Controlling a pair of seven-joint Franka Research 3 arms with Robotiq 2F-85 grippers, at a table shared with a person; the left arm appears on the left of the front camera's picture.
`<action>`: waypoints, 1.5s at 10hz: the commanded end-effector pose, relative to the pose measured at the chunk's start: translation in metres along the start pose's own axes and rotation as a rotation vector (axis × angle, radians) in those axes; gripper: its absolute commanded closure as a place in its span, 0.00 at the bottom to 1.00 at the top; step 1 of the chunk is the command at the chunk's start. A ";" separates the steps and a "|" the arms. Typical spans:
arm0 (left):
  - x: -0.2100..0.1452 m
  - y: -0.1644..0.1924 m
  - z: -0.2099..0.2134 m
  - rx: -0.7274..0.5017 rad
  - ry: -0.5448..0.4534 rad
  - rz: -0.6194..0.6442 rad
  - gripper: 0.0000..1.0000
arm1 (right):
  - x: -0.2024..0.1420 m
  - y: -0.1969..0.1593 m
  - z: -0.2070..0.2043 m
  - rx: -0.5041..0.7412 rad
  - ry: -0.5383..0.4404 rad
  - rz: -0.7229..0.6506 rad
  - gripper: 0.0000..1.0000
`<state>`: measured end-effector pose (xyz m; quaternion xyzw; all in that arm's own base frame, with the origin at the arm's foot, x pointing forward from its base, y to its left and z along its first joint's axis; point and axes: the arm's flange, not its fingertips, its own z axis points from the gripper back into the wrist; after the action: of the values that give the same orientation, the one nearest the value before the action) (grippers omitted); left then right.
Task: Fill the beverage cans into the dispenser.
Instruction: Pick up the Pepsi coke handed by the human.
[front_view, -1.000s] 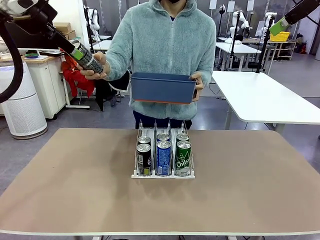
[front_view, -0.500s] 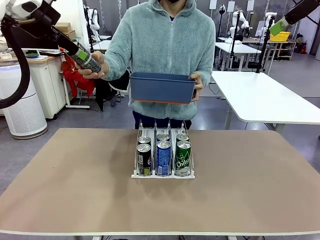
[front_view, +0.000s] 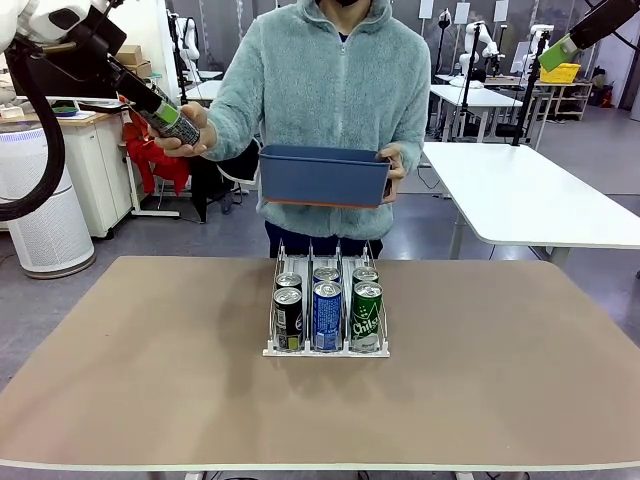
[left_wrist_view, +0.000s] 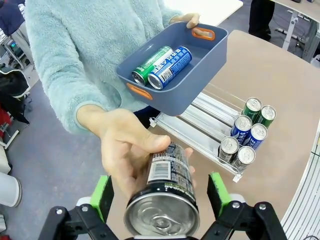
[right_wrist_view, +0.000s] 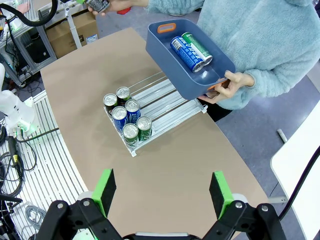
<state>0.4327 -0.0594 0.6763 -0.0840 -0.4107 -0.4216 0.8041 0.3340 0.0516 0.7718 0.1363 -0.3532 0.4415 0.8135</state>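
- The left claw (front_view: 160, 108) is up high at the far left, off the counter (front_view: 150, 380), meeting the person's outstretched hand (front_view: 190, 135).
- That hand (left_wrist_view: 127, 150) offers a black-and-green can (left_wrist_view: 165, 185), silver top towards the wrist camera.
- The green pads (left_wrist_view: 102, 197) stand on either side of the can with a sliver of gap on each side, so the jaws are around it but not pressed on. The person's fingers carry the can.
- The person's other hand (front_view: 395, 165) holds a blue bin (front_view: 325, 175) by its orange handle, above the far edge of the counter.
- In the bin (left_wrist_view: 170, 97) a green can (left_wrist_view: 152, 64) and a blue can (left_wrist_view: 170, 67) lie side by side.
- The dispenser (front_view: 325, 352) sits mid-counter with six cans upright, two in each lane, at the robot's end.
- Its front row is a black-and-green one (front_view: 288, 318), a blue one (front_view: 327, 315) and a green one (front_view: 366, 316).
- The far ends of the lanes (right_wrist_view: 170, 102) are bare.
- The right claw (right_wrist_view: 162, 192) hangs high above the counter's right side, jaws spread wide, gripping nothing.
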 end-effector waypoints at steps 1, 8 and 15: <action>-0.001 0.000 0.000 0.000 0.001 0.001 0.21 | 0.000 -0.001 -0.001 -0.007 -0.005 -0.001 0.00; -0.002 0.001 0.005 -0.001 0.039 0.008 0.99 | 0.000 -0.001 -0.001 -0.007 -0.005 -0.001 0.00; -0.001 0.001 0.004 -0.004 0.031 -0.006 1.00 | 0.000 -0.001 -0.001 -0.007 -0.005 -0.001 0.00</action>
<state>0.4305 -0.0577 0.6780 -0.0778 -0.3974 -0.4268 0.8086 0.3340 0.0516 0.7718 0.1363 -0.3532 0.4415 0.8135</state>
